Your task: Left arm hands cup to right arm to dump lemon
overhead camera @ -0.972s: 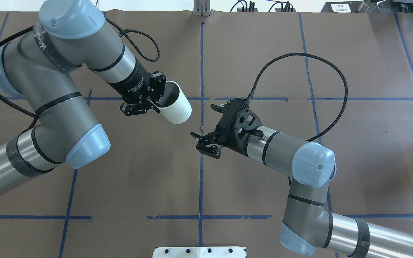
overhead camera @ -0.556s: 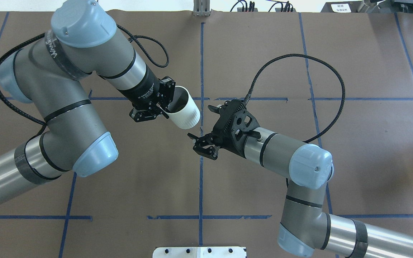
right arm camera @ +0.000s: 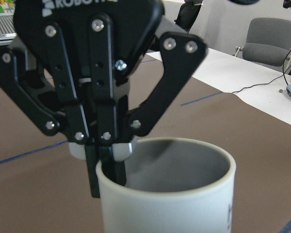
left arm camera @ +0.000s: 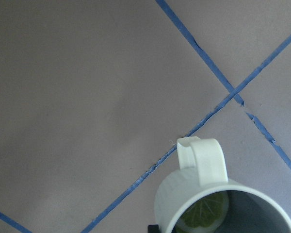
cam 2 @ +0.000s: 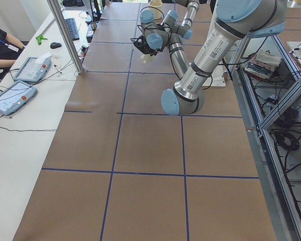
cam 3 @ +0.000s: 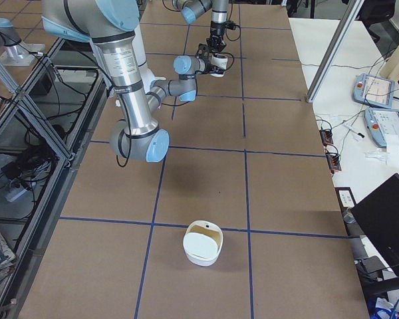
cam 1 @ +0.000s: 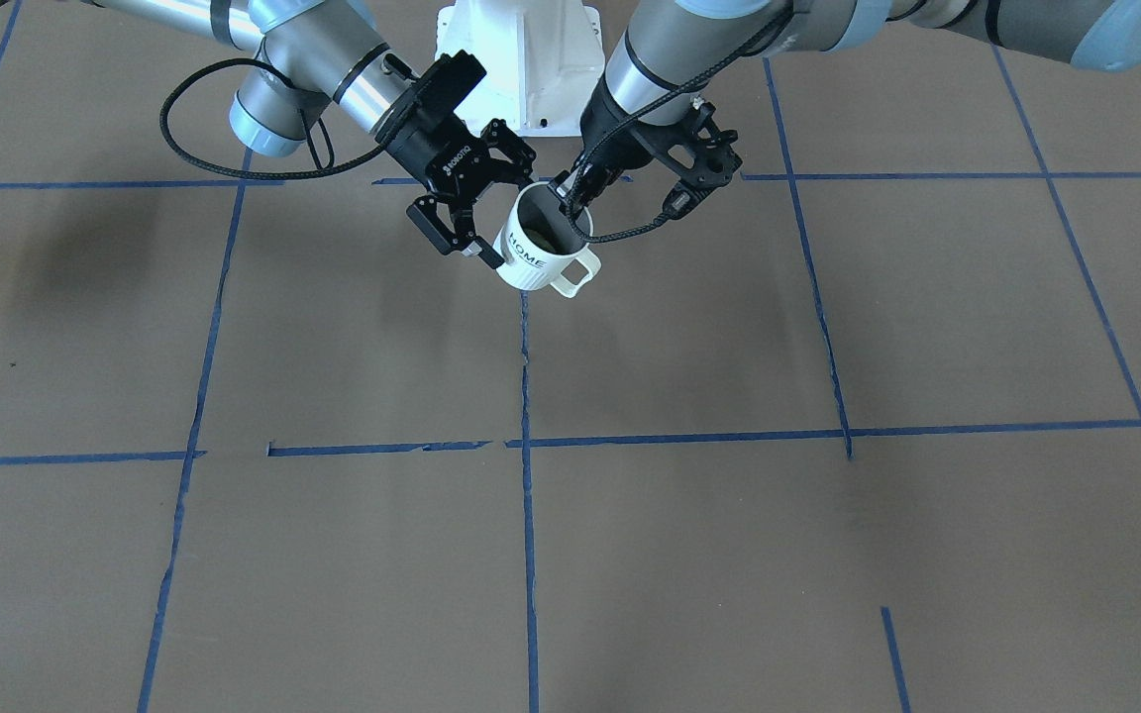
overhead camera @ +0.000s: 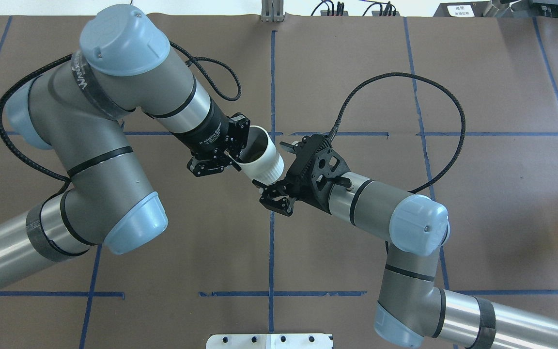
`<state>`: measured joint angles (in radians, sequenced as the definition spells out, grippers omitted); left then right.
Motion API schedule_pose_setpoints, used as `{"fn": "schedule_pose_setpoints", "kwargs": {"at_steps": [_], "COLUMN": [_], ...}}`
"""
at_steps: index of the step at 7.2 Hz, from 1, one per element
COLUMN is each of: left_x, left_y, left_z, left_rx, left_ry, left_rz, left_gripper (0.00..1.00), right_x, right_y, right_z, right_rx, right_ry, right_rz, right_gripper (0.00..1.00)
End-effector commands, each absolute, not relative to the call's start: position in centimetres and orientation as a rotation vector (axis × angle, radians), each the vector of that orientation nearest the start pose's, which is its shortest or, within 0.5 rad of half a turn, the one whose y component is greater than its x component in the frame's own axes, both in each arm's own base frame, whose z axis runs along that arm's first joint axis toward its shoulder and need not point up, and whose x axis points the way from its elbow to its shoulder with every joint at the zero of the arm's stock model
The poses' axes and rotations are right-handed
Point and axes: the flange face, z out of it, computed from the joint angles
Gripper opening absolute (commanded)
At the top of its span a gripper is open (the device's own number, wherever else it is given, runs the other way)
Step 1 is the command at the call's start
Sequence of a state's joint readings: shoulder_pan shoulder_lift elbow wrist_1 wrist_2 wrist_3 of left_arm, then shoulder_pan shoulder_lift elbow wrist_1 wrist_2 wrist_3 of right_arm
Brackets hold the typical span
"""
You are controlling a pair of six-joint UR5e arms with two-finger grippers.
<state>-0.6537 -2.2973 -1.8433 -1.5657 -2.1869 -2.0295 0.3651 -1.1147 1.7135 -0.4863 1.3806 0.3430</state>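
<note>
two arms, left arm (overhead camera: 114, 126) and right arm (overhead camera: 380, 208); two grippers, left gripper (overhead camera: 233, 160) and right gripper (overhead camera: 268, 195); one cup (overhead camera: 267, 165); one lemon slice (left arm camera: 201, 213); one bowl (cam 3: 203, 244); two pendants (cam 2: 12, 95).

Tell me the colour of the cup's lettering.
Dark, on the white cup; front-facing view shows it best.

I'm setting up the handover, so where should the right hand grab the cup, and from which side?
Grip the cup by its ribbed body below the rim, coming from the side opposite the handle. The left hand pinches the rim, one finger inside, and the handle juts away from the open right hand, so that round wall is probably the only free span.
</note>
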Motion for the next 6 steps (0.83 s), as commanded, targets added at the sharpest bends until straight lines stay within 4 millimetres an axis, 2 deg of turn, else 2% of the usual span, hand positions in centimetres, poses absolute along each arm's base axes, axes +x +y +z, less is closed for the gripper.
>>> {"fn": "schedule_pose_setpoints", "kwargs": {"at_steps": [1, 2, 3, 4, 5, 6], "left_x": [44.4, 44.4, 44.4, 44.3, 43.8, 41.6], "left_y": [-43.0, -43.0, -43.0, -42.9, -42.6, -41.5], "left_z": [9.9, 9.8, 9.9, 10.1, 9.9, 9.7], "left_rx": [-0.491, -0.491, -0.492, -0.488, -0.463, -0.417], "left_ry": [1.049, 1.051, 1.050, 1.056, 1.076, 1.115], "left_rz": [-0.694, -0.693, -0.691, -0.673, -0.634, -0.576], "left_gripper": [0.00, 0.00, 0.03, 0.37, 0.99, 1.00], "right_x": [-50.3, -50.3, -50.2, -50.0, -50.0, -50.1], "right_y": [-35.5, -35.6, -35.8, -35.9, -35.9, -35.8], "right_z": [21.3, 21.3, 21.3, 21.3, 21.3, 21.5], "right_rx": [1.316, 1.317, 1.326, 1.333, 1.331, 1.328], "right_ry": [-1.083, -1.082, -1.067, -1.058, -1.060, -1.056], "right_rz": [-0.488, -0.487, -0.471, -0.457, -0.455, -0.459], "right_gripper": [0.99, 0.99, 0.77, 0.48, 0.31, 0.29]}}
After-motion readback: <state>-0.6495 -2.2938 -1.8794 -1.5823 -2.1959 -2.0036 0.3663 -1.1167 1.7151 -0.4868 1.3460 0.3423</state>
